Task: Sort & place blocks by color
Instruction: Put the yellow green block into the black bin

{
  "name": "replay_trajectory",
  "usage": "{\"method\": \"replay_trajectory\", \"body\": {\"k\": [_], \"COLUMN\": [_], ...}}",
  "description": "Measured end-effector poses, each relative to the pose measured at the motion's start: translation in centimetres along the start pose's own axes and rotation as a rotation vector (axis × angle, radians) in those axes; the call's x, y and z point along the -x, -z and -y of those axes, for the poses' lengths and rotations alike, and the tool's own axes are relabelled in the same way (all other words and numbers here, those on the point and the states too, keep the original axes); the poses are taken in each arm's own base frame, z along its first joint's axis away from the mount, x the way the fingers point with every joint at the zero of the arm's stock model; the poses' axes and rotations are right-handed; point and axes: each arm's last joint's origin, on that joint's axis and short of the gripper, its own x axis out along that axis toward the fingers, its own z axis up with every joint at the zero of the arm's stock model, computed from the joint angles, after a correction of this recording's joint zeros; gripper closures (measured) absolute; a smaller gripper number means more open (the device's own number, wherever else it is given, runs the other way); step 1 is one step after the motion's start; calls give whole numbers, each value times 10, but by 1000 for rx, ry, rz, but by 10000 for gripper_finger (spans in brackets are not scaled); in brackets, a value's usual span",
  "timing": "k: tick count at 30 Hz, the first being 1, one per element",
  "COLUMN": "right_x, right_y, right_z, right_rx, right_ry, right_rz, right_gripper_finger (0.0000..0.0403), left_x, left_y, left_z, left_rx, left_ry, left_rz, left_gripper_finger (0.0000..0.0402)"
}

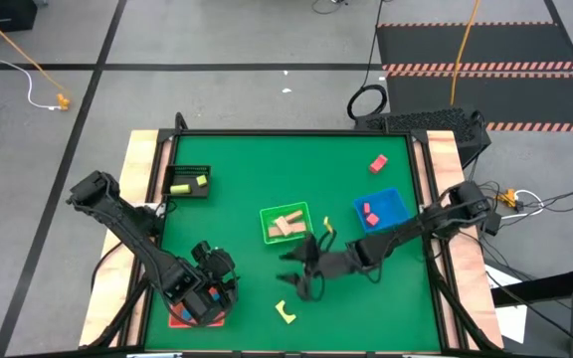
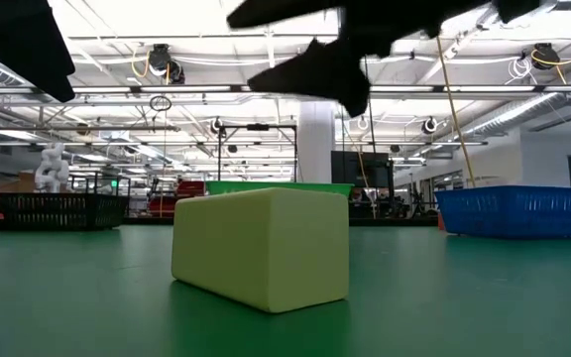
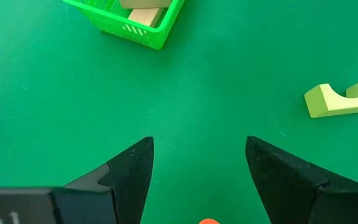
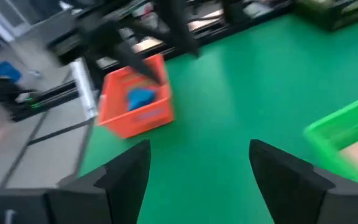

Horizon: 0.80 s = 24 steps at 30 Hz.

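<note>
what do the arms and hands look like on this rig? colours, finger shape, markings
Both arms are dark, near-black, jointed links. The left hand has two matte black fingers, wedge-shaped and tapering to blunt tips, with a faint pale marking on the block at the finger base. The right hand has the same black wedge fingers. No coloured stripes visible; cabling cannot be made out.
</note>
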Motion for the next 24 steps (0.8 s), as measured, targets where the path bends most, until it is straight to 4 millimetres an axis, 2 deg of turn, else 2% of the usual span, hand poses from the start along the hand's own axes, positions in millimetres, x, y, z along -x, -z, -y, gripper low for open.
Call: {"method": "replay_trajectory", "body": {"k": [6, 10, 19, 24], "right_x": [8, 8, -6, -22], "right_y": [40, 68, 124, 141], "right_z": [-39, -54, -55, -57], "right_rx": [-19, 50, 112, 113], "right_ry": [-32, -13, -27, -28], "right_rz": [23, 73, 50, 47], "right_gripper_finger": [154, 155, 155, 155], "left_x": [0, 0, 1, 1], "left_y": [0, -1, -2, -2], "left_z": [1, 2, 8, 9], "left_rx": [5, 10, 6, 8], "left_ry": [5, 16, 70, 78], "left_rz": [2, 5, 23, 26], "left_gripper_finger": [147, 146, 146, 146]}}
